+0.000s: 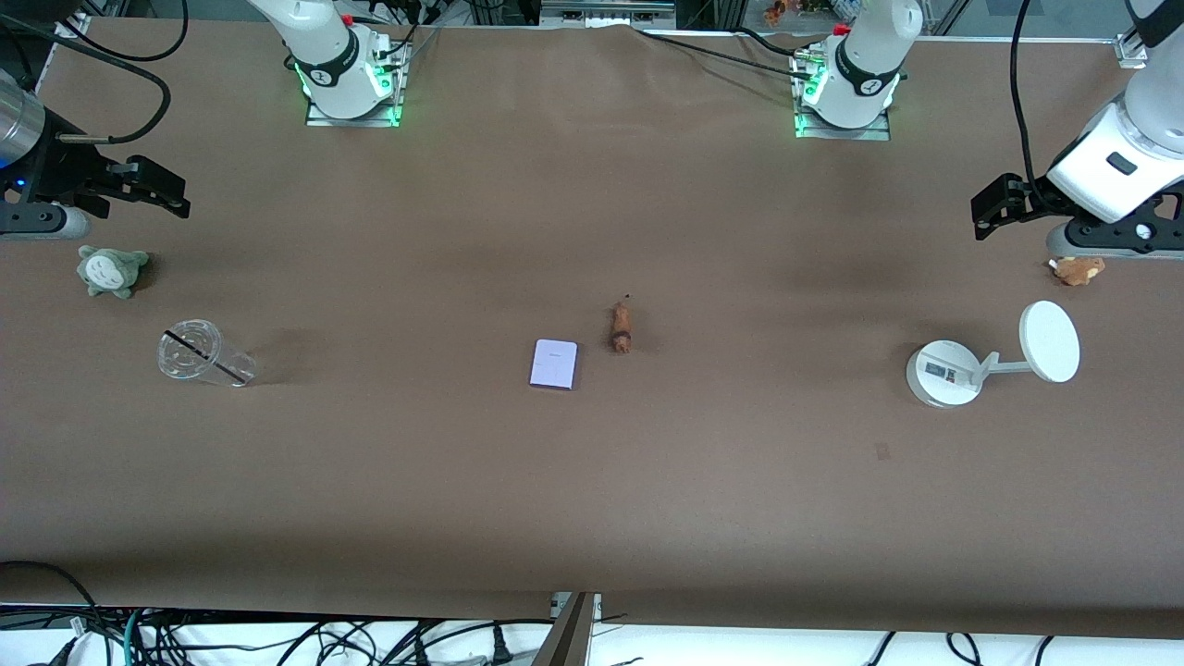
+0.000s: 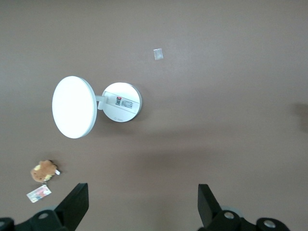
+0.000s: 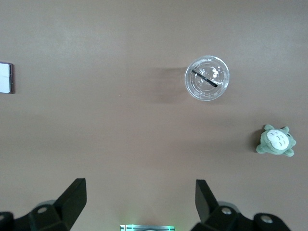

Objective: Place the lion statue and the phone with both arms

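Note:
The lion statue [image 1: 621,328], a tiny slim orange-brown figurine, lies on the brown table [image 1: 592,481] near its middle. The phone [image 1: 554,363], a flat pale lavender rectangle, lies beside it, slightly nearer the front camera; its edge shows in the right wrist view [image 3: 6,77]. My left gripper [image 1: 992,209] is open and empty, up in the air at the left arm's end of the table, near a brown plush. My right gripper [image 1: 157,190] is open and empty, up in the air at the right arm's end, above a grey-green plush. Both are well away from the two objects.
A white round-based stand with a disc [image 1: 994,361] [image 2: 96,105] and a small brown plush with a tag [image 1: 1077,270] [image 2: 44,171] are at the left arm's end. A clear plastic cup [image 1: 199,353] [image 3: 207,78] and a grey-green plush [image 1: 111,270] [image 3: 275,141] are at the right arm's end.

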